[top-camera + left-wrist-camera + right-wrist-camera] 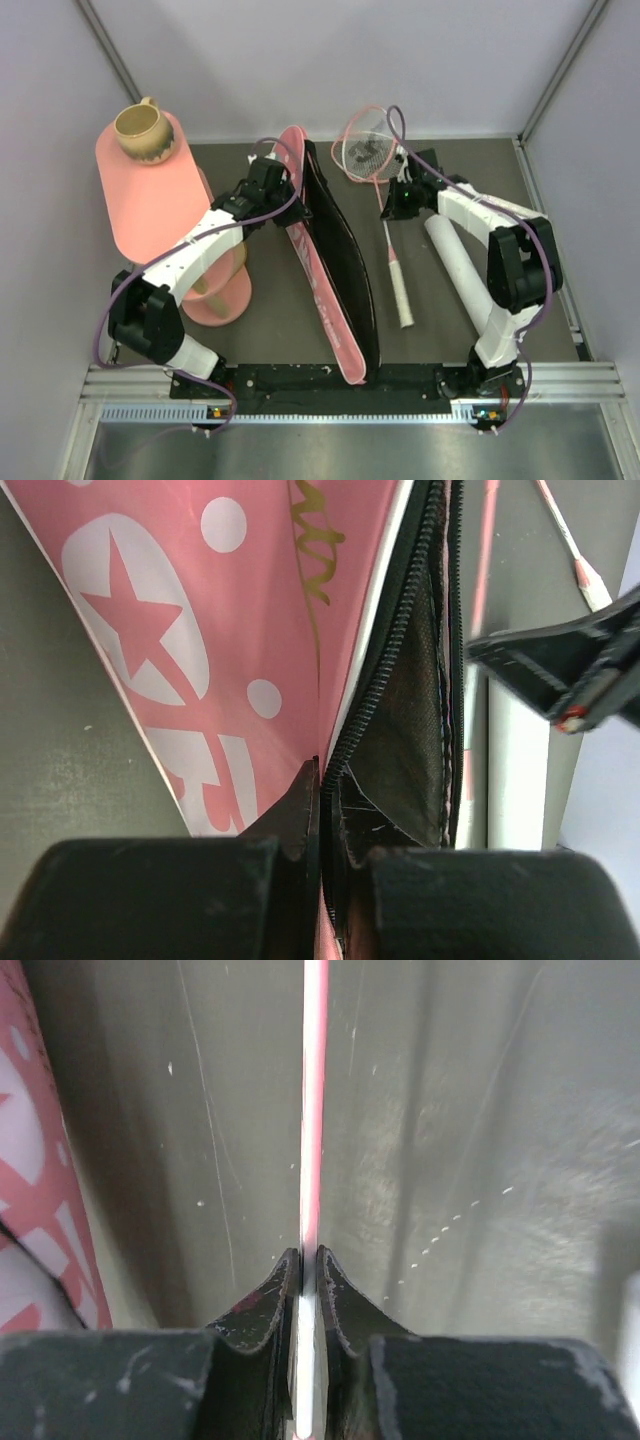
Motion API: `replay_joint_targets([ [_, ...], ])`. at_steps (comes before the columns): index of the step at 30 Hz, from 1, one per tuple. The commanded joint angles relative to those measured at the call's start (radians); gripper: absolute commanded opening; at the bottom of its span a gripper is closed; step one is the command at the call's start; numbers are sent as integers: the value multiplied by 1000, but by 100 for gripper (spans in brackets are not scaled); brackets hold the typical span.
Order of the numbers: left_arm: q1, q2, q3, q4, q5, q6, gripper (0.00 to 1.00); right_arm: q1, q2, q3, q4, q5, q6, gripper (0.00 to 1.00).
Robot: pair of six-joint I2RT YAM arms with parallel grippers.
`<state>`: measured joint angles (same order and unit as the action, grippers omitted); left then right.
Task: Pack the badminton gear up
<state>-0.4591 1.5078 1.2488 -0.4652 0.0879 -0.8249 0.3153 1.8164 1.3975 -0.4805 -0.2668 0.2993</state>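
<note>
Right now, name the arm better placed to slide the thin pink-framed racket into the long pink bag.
Right: the right gripper is shut on the racket; the left gripper holds the bag open.

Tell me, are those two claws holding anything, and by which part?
Yes. The left gripper pinches the pink bag by its opened zipper edge; the right gripper clamps a racket by its thin shaft.

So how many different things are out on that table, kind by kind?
Thin pink-framed racket: 2
Long pink racket-shaped bag: 1
Long white tube: 1
Tan ceramic mug: 1
Pink oval tiered table: 1
Total: 6
</note>
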Motion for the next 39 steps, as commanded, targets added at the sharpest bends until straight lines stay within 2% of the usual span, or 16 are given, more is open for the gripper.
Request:
replay_joint_targets([
  [1, 14, -73, 8, 45, 12, 82, 0, 41, -85, -153, 339, 7, 208, 0],
  [8, 14, -86, 8, 43, 15, 136, 0, 50, -62, -324, 587, 51, 202, 0],
  [13, 14, -83, -5, 43, 30, 139, 0, 48, 6, -344, 663, 11, 262, 0],
  [20, 14, -83, -20, 46, 39, 138, 0, 39, 104, -305, 707, -2, 310, 24],
  [26, 14, -83, -29, 46, 44, 139, 0, 27, 170, -227, 703, -26, 310, 34],
  [35, 14, -78, -20, 46, 47, 135, 0, -2, 323, -144, 789, -146, 425, 29],
  [39, 14, -66, -18, 54, 64, 135, 0, -7, 359, -132, 836, -175, 469, 15],
])
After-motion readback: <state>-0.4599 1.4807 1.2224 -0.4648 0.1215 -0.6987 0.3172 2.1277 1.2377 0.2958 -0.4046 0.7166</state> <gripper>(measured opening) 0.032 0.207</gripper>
